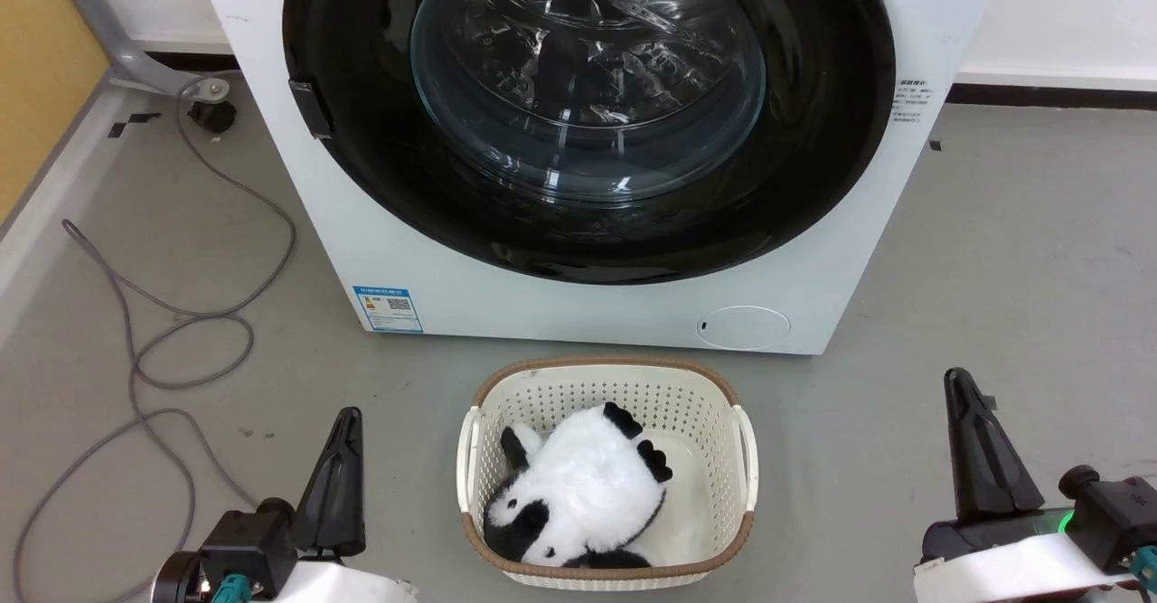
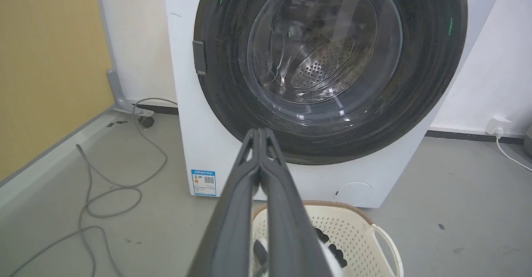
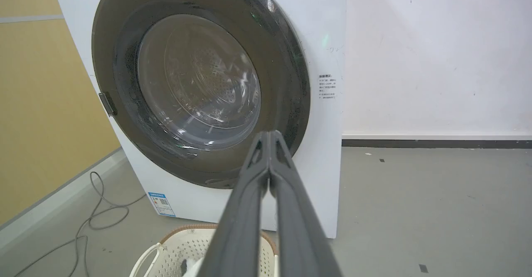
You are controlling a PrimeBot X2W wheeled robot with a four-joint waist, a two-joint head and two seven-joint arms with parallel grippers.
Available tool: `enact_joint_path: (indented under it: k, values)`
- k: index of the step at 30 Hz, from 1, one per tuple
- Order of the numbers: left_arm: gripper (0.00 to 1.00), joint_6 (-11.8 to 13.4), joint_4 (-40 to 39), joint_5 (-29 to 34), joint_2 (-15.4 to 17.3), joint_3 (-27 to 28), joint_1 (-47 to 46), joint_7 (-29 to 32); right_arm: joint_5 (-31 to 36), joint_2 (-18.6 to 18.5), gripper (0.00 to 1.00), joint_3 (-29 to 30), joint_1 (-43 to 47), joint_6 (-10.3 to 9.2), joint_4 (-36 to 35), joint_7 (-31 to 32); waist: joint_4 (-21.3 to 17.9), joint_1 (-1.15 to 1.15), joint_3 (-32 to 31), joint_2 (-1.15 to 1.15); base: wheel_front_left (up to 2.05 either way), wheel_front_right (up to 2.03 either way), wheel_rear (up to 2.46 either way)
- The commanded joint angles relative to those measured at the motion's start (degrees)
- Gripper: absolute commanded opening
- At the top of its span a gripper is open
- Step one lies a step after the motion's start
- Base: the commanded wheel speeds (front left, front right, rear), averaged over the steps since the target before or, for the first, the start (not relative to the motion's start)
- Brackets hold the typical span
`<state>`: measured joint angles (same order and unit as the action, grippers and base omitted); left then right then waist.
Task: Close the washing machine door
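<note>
The round washing machine door (image 1: 587, 97), a glossy black ring around a bulging clear glass bowl, lies flat against the white washing machine (image 1: 560, 305) at 12 o'clock, facing the robot. At 6 o'clock, a cream perforated laundry basket (image 1: 601, 372) holds a fluffy panda plush (image 1: 587, 485). The left gripper (image 1: 348, 415) at 7 o'clock and the right gripper (image 1: 958, 377) at 4 o'clock each press their 2 fingers together on nothing.
</note>
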<state>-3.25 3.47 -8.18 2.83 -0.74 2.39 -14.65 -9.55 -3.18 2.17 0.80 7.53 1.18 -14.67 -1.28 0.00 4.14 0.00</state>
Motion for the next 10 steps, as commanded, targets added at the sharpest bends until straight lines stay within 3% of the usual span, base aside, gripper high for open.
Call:
enact_joint_path:
  k: [1,10]
  values:
    - [0.0,0.05,-0.05,0.11,0.0,0.04,-0.03,0.21,0.13,0.0,0.0,-0.02,-0.01,0.0,-0.02,0.19,0.02,0.0,-0.05,0.0,0.0,0.0,0.0]
    - [0.0,0.28,-0.3,0.7,0.0,0.09,-0.2,1.26,0.82,0.03,0.0,-0.18,-0.07,0.0,-0.1,1.25,0.11,0.0,-0.35,0.0,0.0,0.0,0.0]
